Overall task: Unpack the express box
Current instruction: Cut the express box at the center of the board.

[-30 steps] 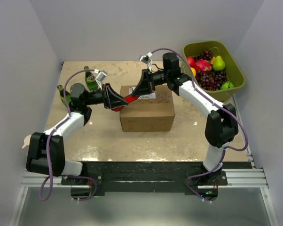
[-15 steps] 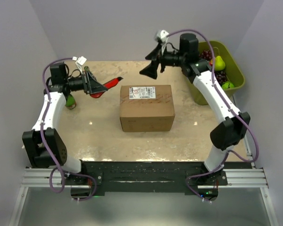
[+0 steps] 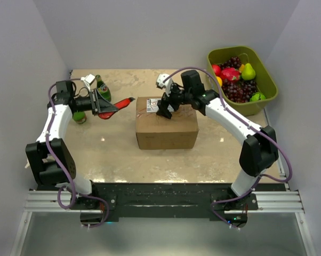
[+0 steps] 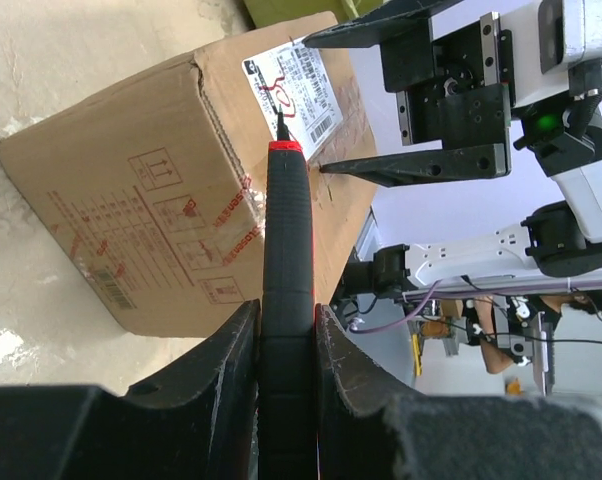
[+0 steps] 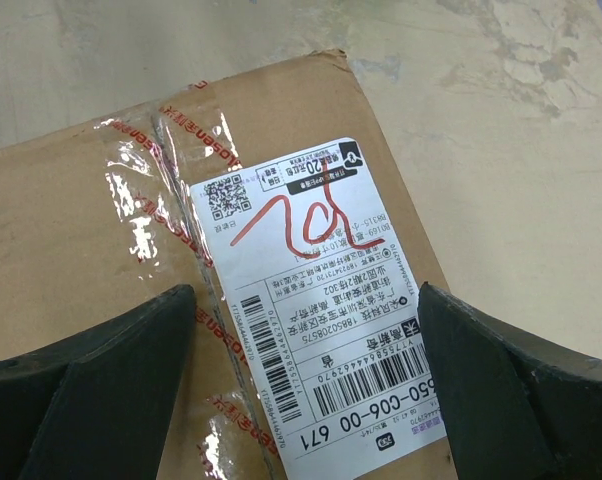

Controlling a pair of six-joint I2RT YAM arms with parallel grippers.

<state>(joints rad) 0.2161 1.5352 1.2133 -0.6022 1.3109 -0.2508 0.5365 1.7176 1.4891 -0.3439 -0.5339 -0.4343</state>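
The express box [image 3: 166, 128] is a brown taped carton in the middle of the table, closed, with a white label [image 5: 311, 300] on top. My left gripper [image 3: 108, 104] is off to the left of the box and shut on a red and black cutter [image 4: 286, 240], whose tip points at the box's [image 4: 151, 200] upper left edge without touching it. In the left wrist view the jaws press on both sides of the cutter's handle. My right gripper [image 5: 306, 340] hovers open just over the label, its wide-apart fingers [image 3: 165, 109] holding nothing.
An olive-green tub [image 3: 230, 49] of fruit stands at the back right. Two green bottles [image 3: 101, 88] [image 3: 79, 116] stand at the back left, close behind my left gripper. Pale walls close in the table on three sides.
My left arm has drawn back to the left with the cutter. My right gripper has let go and opened, swung up and away, then come down over the box's label.
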